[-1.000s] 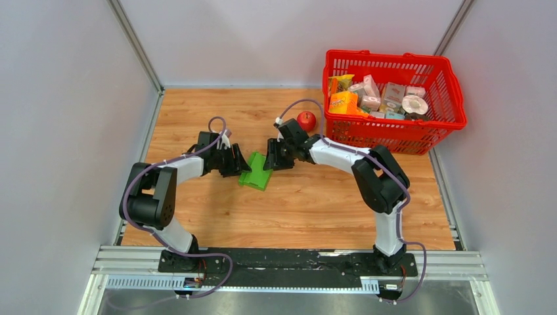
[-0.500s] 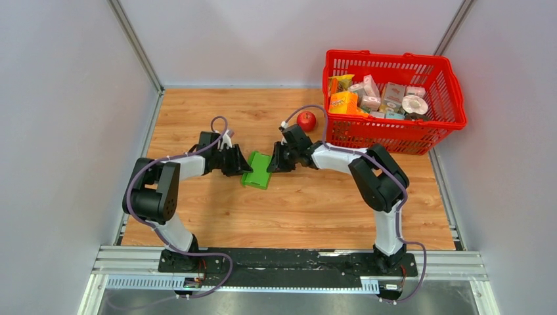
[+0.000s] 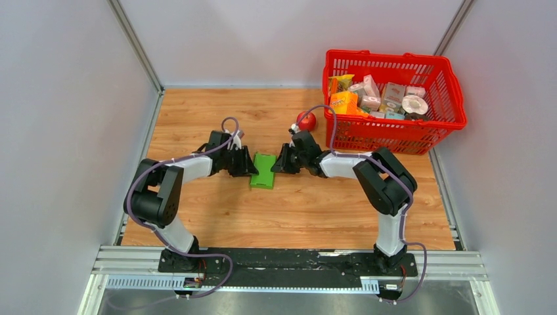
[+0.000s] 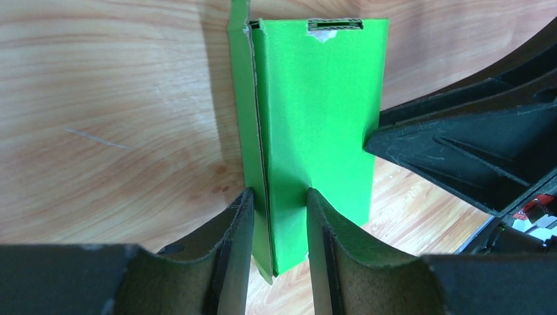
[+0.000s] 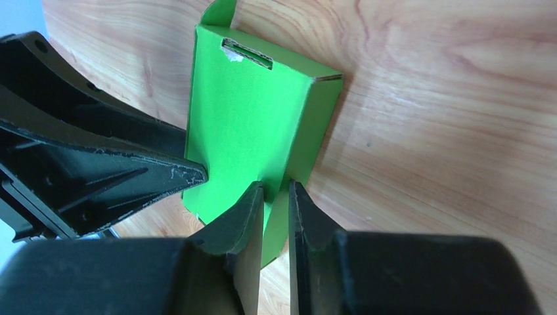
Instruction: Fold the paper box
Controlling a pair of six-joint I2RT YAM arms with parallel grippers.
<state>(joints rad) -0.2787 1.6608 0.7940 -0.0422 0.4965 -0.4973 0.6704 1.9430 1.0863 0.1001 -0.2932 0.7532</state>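
Left gripper [image 4: 280, 205], half-open, straddles the single bright green cardboard paper box [image 4: 315, 111], grip unclear; right gripper [image 5: 274, 197], nearly closed, pinches its wall.

Smooth, matt green card is seen on the paper box [image 4: 315, 131], with a raw, torn fibre edge left at its slot. The worktop [image 3: 315, 210] is shown in pale wood grain with a faint sheen. The left hand [image 4: 276, 197] is made out as black matt plastic, scuffed and grainy, and the basket [image 3: 394, 56] as glossy red plastic mesh.
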